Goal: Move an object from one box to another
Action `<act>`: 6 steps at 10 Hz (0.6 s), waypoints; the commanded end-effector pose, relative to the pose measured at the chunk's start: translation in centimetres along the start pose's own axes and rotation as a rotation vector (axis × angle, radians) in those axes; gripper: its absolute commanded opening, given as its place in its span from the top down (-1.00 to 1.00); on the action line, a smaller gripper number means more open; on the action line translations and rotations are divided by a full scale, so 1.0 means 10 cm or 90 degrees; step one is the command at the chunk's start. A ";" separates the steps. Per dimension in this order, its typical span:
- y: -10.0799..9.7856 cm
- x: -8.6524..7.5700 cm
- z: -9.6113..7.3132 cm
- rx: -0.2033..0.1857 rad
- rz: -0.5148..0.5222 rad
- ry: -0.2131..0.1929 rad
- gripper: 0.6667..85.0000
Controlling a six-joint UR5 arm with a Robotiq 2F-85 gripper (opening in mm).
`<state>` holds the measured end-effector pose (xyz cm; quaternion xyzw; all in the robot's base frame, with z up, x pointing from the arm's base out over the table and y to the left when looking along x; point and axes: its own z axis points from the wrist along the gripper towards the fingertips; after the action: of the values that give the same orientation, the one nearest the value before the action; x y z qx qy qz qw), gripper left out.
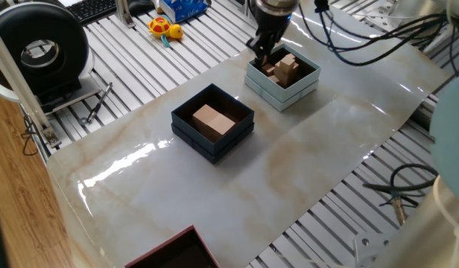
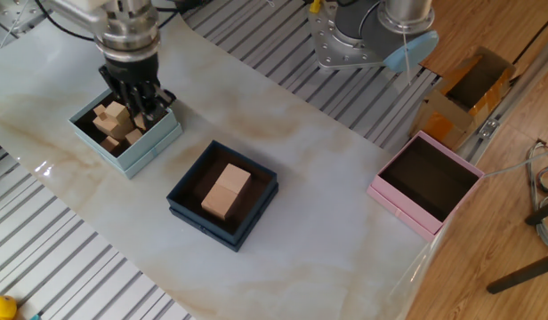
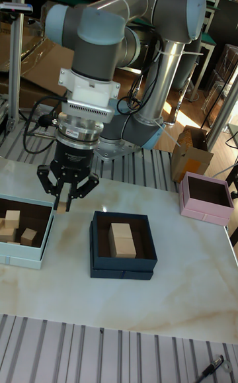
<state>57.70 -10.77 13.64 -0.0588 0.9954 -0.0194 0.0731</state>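
Note:
My gripper (image 3: 63, 207) hangs over the right edge of the pale blue-white box (image 3: 20, 255), shut on a small light-brown wooden cube (image 3: 61, 210). In one fixed view the gripper (image 1: 262, 56) is at the left corner of this box (image 1: 283, 95). In the other fixed view the gripper (image 2: 139, 100) hovers above the box (image 2: 142, 149). Several small wooden cubes (image 2: 114, 120) lie inside it. The dark navy box (image 2: 203, 219) stands beside it and holds only two tan blocks side by side. The same dark box (image 1: 207, 145) sits at mid-table.
A pink box (image 2: 425, 191) with a dark inside stands at the sheet's far corner, with a cardboard box (image 2: 470, 84) behind it. In one fixed view the same pink box (image 1: 177, 253) pokes in at the near edge. A black reel (image 1: 43, 48) and a yellow toy (image 1: 164, 28) lie off the sheet.

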 end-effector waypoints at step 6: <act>-0.75 0.19 -0.12 -0.016 -0.058 0.008 0.98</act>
<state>57.17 -15.54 13.88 -0.0931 0.9933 -0.0161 0.0667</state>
